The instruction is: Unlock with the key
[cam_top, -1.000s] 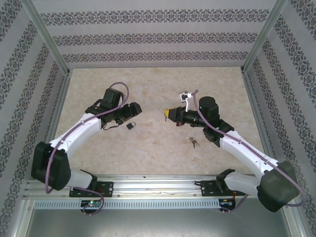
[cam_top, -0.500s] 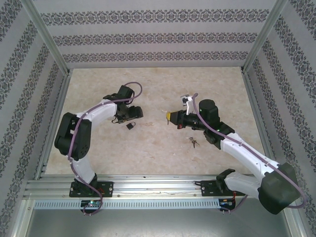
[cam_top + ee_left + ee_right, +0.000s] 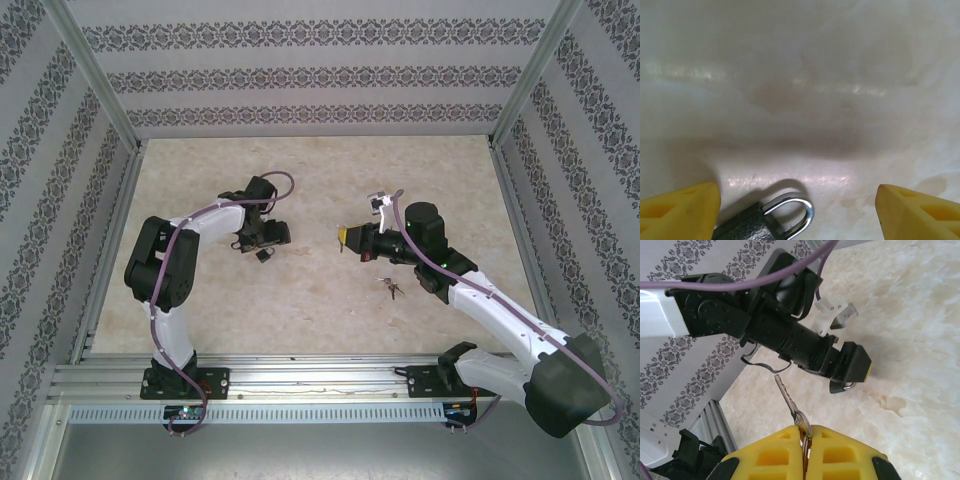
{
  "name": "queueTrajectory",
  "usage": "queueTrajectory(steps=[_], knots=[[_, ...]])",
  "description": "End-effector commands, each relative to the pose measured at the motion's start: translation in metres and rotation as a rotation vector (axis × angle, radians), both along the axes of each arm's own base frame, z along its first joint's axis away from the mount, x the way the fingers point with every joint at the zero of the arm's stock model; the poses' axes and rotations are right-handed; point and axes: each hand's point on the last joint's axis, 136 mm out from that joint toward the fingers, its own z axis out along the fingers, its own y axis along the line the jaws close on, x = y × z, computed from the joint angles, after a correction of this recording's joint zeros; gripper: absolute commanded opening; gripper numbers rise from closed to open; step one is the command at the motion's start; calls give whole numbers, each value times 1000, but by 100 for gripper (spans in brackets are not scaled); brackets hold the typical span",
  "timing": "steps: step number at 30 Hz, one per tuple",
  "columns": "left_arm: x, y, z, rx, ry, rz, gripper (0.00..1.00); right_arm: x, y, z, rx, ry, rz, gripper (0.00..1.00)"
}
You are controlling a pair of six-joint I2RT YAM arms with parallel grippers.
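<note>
Fingers (image 3: 685,210) of the left gripper (image 3: 799,212) gape, padlock (image 3: 750,225) between them; right gripper (image 3: 806,437) pinches the key (image 3: 787,399).

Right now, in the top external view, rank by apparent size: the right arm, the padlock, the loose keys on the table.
Largest: right arm.
Then: padlock and loose keys, both tiny and about alike, so unranked.

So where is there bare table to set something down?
Free: the far strip of table below the back wall, and the near strip between the spare keys and the rail. Crowded: the middle, where the padlock lies between the left jaws and the right jaws hold the key.
</note>
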Motion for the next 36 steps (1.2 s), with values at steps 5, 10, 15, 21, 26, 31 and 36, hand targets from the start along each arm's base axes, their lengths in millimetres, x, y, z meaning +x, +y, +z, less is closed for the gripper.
queueTrajectory(steps=[5, 10, 15, 21, 26, 31, 36], knots=[[-31, -5, -1, -46, 63, -28, 74, 3, -4, 2, 4, -17, -13, 0], [-40, -11, 3, -60, 63, -39, 70, 3, -5, -1, 0, -9, -18, 0], [-41, -4, 5, -8, 58, 2, 70, 4, -4, -3, 2, -2, -18, 0], [-42, 8, 3, 34, 62, 115, 69, 3, -6, -5, 0, -3, -23, 0], [-42, 11, 10, 7, 37, 202, 69, 2, -8, -6, 1, -1, -28, 0], [-46, 15, 13, 36, 84, 261, 69, 3, -8, -7, 5, 0, -31, 0], [-46, 13, 13, 18, 117, 355, 68, 4, -8, -7, 13, 2, -30, 0]])
